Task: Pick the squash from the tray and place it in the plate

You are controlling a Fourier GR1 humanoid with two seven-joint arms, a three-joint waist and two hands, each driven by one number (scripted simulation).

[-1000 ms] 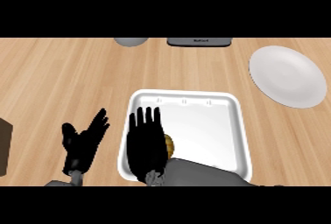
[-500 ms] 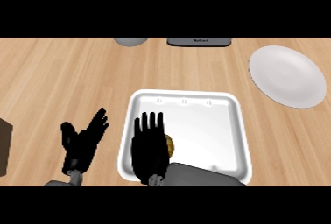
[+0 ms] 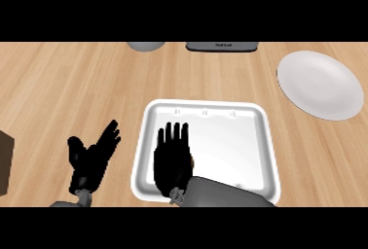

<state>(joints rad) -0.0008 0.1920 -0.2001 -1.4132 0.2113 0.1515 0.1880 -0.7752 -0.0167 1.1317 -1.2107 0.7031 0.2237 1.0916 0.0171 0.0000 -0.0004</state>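
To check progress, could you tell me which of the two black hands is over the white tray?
The right hand: it lies open above the tray, while the left hand rests open over bare counter.

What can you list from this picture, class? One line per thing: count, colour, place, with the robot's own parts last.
tray: one, white, centre of the counter
squash: mostly hidden, a sliver showing
plate: one, white, right, beyond the tray
grey round object: one, top edge, cut off
dark flat object: one, top edge
brown object: one, left edge, cut off
counter: wooden
left hand: black, open, left of the tray
right hand: black, open, over the tray's left part
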